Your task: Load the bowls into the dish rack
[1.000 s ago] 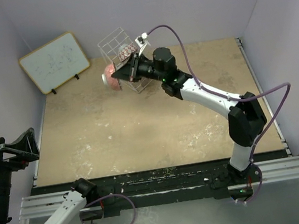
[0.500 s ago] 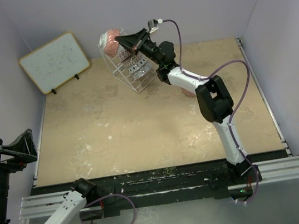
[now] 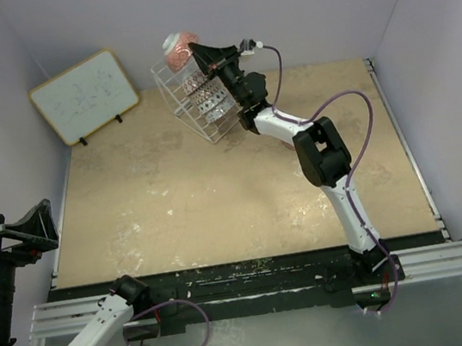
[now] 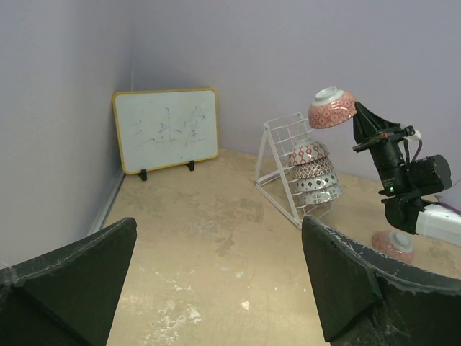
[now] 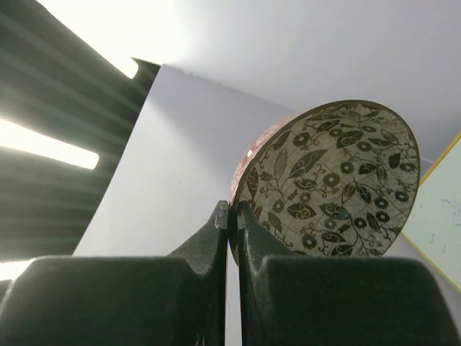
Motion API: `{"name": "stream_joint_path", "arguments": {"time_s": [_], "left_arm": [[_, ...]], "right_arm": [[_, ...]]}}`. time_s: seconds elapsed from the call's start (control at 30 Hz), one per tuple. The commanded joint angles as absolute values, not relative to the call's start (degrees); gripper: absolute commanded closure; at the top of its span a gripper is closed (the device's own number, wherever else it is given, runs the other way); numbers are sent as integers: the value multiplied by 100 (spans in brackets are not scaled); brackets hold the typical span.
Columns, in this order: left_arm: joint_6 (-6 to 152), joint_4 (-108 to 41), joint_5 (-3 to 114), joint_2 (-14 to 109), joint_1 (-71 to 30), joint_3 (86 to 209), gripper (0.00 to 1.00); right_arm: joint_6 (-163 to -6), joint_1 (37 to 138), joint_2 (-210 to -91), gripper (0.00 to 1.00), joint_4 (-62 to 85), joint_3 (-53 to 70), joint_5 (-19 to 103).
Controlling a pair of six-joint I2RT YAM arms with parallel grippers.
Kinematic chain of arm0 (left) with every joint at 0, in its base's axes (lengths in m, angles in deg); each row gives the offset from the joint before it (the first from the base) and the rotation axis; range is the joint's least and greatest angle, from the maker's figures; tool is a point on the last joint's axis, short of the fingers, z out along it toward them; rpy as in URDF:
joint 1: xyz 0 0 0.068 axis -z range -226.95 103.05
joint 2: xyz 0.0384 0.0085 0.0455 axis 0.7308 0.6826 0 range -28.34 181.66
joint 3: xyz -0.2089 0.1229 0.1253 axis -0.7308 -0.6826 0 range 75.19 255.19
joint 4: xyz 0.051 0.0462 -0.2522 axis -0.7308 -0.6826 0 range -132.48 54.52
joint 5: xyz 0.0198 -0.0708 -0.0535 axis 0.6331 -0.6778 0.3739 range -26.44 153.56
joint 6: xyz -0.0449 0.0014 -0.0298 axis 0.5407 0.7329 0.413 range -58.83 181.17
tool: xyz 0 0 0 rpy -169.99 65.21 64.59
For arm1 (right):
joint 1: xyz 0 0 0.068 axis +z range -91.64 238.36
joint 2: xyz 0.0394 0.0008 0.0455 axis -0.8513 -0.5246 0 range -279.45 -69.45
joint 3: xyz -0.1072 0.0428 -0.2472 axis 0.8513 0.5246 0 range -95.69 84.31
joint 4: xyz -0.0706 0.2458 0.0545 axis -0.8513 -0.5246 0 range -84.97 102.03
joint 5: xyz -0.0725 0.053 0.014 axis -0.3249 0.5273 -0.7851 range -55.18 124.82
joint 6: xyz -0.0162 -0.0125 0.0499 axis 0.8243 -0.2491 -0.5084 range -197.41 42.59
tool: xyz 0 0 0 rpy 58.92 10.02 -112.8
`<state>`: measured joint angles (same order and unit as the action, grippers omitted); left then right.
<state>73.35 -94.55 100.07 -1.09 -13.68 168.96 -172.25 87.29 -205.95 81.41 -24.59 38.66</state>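
Observation:
My right gripper (image 3: 196, 56) is shut on the rim of a red patterned bowl (image 3: 180, 46), holding it just above the top of the white wire dish rack (image 3: 175, 90) at the back of the table. The right wrist view shows the bowl's leaf-patterned inside (image 5: 338, 173) with the rim pinched between the fingers (image 5: 232, 209). In the left wrist view the held bowl (image 4: 332, 108) hangs upside down over the rack (image 4: 277, 155), which holds four stacked bowls (image 4: 313, 173). Another red bowl (image 4: 392, 245) lies on the table to the right of the rack. My left gripper (image 4: 220, 223) is open and holds nothing.
A wood-framed whiteboard (image 3: 84, 95) leans on the back wall left of the rack. Walls close the table on the left, back and right. My left gripper (image 3: 23, 234) hangs off the table's left front corner.
My right arm has raised the bowl from beside the rack's front face to above its top edge, and its elbow has folded back. The left arm has stayed still.

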Motion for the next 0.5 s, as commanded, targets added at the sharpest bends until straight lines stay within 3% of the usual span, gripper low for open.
{"name": "stream_joint_path", "arguments": {"time_s": [0.0,0.47], "left_arm": [[7171,-9419,10086,-151,-1312,16847,1],[7176,-9486,10156,-197,-1260,16832,1]], "right_arm": [[-17500,8739,-20459,100,8790,-2613,3179],[-17802,8784,-20790,100,8868,-2314,2786]]}}
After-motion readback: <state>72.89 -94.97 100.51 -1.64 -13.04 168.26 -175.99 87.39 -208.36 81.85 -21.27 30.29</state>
